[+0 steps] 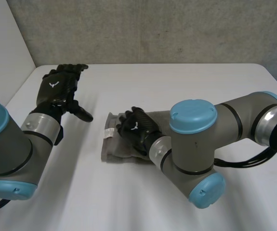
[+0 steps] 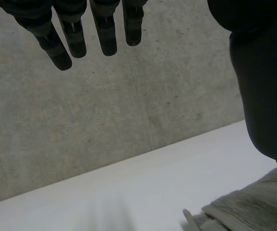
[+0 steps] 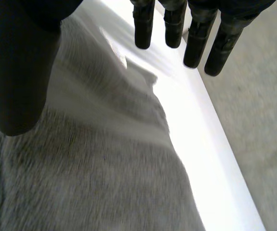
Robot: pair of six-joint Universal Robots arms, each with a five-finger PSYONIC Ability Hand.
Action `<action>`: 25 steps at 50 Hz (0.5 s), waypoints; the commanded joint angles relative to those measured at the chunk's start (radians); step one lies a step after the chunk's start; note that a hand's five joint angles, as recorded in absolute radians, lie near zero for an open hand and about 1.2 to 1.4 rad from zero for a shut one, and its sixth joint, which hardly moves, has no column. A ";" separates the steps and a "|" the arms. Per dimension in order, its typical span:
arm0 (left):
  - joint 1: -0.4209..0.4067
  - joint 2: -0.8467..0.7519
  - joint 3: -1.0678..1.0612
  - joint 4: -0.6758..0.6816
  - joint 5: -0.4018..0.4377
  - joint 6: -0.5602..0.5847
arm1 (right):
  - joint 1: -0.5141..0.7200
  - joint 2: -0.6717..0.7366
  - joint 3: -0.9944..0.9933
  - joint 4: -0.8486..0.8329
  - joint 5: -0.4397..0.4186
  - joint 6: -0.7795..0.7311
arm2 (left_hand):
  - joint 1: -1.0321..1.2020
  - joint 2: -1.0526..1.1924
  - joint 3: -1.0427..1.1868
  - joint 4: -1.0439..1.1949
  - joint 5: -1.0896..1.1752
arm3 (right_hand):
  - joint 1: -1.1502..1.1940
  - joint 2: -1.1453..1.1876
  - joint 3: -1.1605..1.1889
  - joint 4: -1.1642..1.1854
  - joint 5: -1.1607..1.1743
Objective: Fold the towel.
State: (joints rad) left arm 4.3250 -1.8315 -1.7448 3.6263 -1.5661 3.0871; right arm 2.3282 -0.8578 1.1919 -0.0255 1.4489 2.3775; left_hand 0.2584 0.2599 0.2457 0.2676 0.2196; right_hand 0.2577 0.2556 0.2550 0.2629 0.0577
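Over the grey terry towel (image 1: 110, 140), the black right hand (image 1: 136, 126) is spread open and grasps nothing
Its fingers (image 3: 144, 29) reach out straight and its thumb stands apart above the towel's middle; whether the palm touches the cloth cannot be told. The towel lies folded into a small rectangle on the white table (image 1: 186, 86). Well apart from the towel, on the robot's left of it, the black left hand (image 1: 59, 89) hangs raised off the table, fingers (image 2: 104, 33) straight, thumb out, holding nothing
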 commanded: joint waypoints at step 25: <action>-0.168 -0.114 0.037 0.003 -0.002 0.102 | -0.458 -0.322 0.548 -0.218 -0.042 0.119 | -0.080 -0.082 -0.067 -0.089 -0.216 | 1.139 1.141 1.141 1.133 1.164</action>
State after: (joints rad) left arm 4.1519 -1.9617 -1.7001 3.6333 -1.5662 3.1950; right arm 1.8906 -1.1270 1.7742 -0.2410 1.3737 2.5908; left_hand 0.2583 0.2598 0.2457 0.2676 0.2196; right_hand 1.2577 1.2859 1.2879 1.2867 1.1059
